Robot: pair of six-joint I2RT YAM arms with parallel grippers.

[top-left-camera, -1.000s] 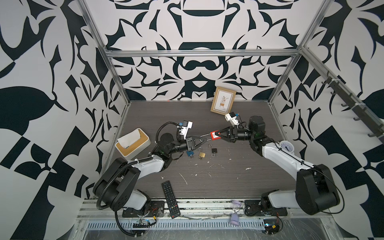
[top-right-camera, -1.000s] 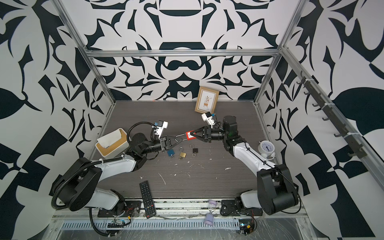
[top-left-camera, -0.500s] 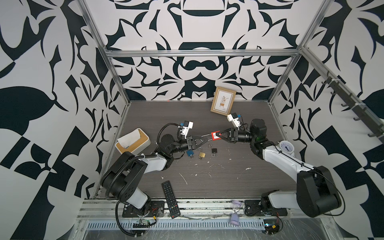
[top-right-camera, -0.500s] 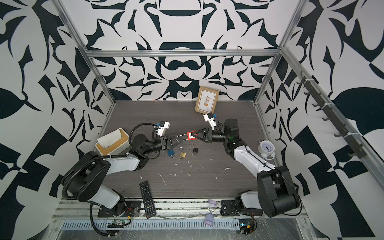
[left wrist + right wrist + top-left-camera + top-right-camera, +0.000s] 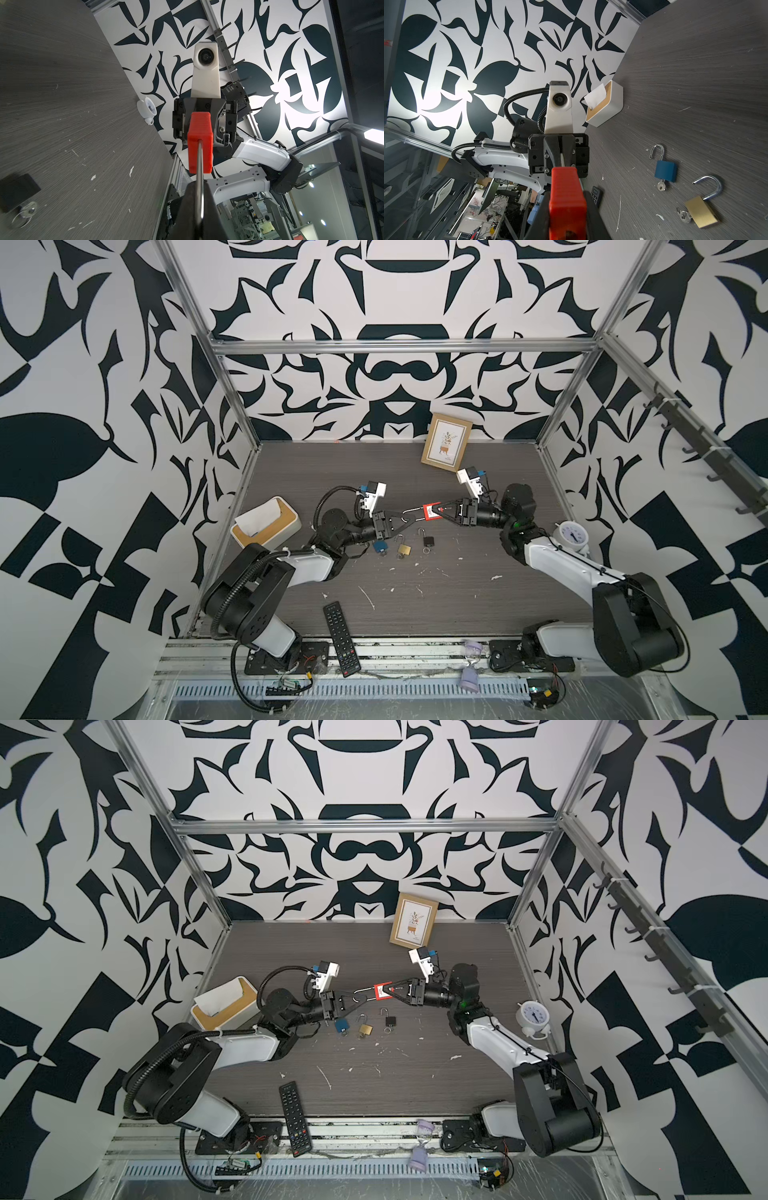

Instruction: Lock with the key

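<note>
- Since the earlier frames the left arm has shifted at the shoulder, its upper link swinging toward the middle. The right arm has barely moved. The red padlock [image 5: 429,508], a plastic-cased block with a long bare-steel shackle, has kept its place.
- Dark wood-grain desk [image 5: 415,605]: carries the loose items. The red padlock is held in the air above its middle, spanning the gap between the two arms.
- Right tool [image 5: 438,513]: jaws partly closed, clamped on the flat sides of the red block.
- Left tool [image 5: 412,515]: jaws pressed fully together on the thin shackle.
- Handling (judged): the red padlock is rigid, compact and probably light. The polished shackle is slippery and may swivel in a pinch, so the ribbed block gives the surer hold. Its keyway is hidden and no key shows in it. Whether the shackle is latched cannot be told.
- Blue padlock [image 5: 380,546], brass padlock [image 5: 403,549] and black padlock [image 5: 428,540]: they lie on the desk just beneath, shackles open.
</note>
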